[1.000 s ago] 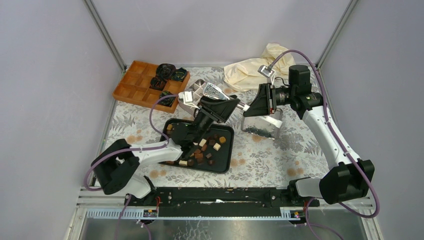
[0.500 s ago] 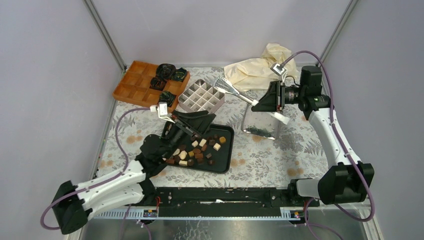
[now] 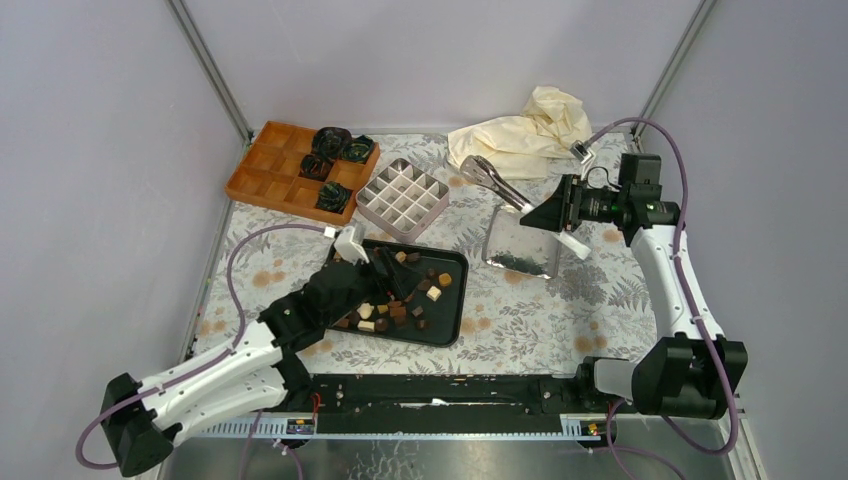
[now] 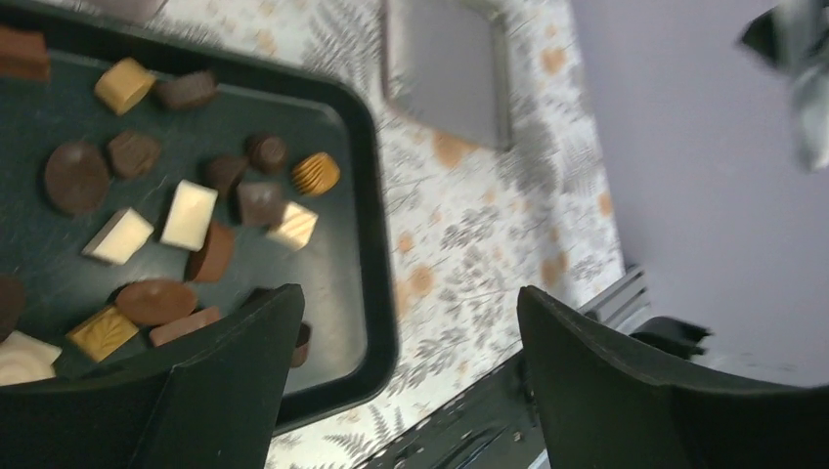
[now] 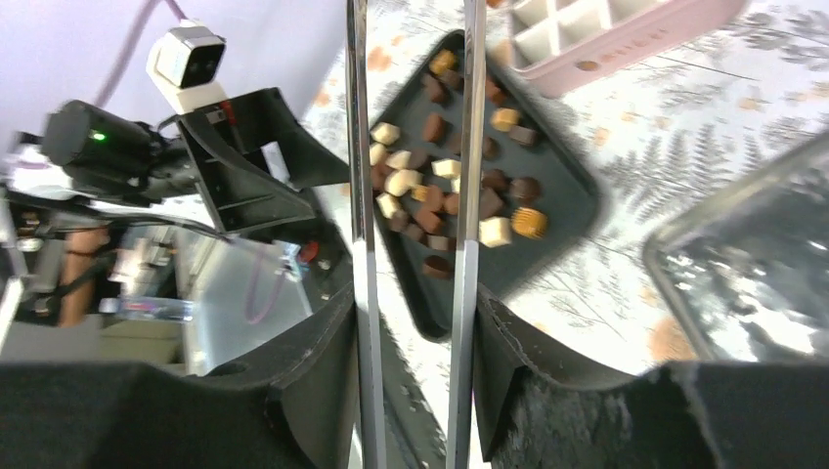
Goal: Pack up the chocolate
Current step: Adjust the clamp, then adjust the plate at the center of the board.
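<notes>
Chocolate pieces (image 3: 398,310), brown and cream, loose on black rectangular tray (image 3: 452,318), frame centre. Left gripper (image 4: 405,303) hangs over them, jaws wide, empty. Right gripper (image 5: 413,315), upper right, clamps metal tongs (image 3: 497,183). Probable step: fetching a piece; next move needs left gripper lowered onto tray.

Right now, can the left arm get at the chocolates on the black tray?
Probably yes. The left gripper hangs open over the black tray, the chocolates lie loose and uncovered, and nothing stands between them.
</notes>
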Robot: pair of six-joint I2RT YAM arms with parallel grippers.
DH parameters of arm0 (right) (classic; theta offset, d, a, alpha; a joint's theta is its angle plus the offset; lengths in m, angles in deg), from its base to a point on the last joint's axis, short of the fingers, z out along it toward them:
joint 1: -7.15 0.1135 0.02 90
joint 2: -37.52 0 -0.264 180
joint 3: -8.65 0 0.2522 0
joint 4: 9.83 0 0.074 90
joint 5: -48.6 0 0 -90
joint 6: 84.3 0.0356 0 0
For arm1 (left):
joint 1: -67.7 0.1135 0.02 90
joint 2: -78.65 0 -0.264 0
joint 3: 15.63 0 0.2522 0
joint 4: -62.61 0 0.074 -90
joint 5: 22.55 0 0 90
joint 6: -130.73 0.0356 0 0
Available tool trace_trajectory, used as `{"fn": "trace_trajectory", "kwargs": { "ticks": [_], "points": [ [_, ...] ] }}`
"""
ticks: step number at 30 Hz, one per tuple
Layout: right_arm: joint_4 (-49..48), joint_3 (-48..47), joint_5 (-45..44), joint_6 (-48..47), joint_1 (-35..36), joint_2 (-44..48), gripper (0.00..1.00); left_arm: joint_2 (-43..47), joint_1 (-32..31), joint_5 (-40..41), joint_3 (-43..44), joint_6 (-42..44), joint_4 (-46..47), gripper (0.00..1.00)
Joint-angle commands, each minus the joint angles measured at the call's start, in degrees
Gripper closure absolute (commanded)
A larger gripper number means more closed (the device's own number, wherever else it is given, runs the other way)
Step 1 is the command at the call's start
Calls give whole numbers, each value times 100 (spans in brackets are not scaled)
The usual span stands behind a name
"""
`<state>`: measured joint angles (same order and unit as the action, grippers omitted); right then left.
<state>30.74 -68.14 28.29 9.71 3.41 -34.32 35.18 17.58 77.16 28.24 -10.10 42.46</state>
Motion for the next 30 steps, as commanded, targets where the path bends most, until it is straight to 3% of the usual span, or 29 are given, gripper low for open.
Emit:
{"fn": "trace_trajectory", "kwargs": {
  "ticks": [1, 3, 6, 11, 20, 24, 30],
  "points": [
    [1251, -598, -894, -1452, -95, 158, 53, -691, 45, -613, 170, -196, -378, 17],
    [1308, -360, -1010, -1602, -99, 350, 54, -1321, 45, -1091, 79, -138, 187, 32],
    [1172, 93, -1067, -1588, -182, 751, 55, -2367, -39, -1508, 275, -288, 416, 45],
    [1278, 232, -1049, -1573, -614, 1096, 55, -3350, -903, -644, 1303, -204, -188, 49],
    [1176, 213, -958, -1518, -645, 1306, 56, -4908, -1145, 203, 2768, 281, -1389, 70],
    [1123, 300, -931, -1519, -645, 1336, 56, -5170, -1168, 340, 3119, 469, -1817, 71],
    [1010, 379, -904, -1473, -645, 1330, 56, -5450, -1166, 481, 3356, 688, -2101, 63]
  ]
}}
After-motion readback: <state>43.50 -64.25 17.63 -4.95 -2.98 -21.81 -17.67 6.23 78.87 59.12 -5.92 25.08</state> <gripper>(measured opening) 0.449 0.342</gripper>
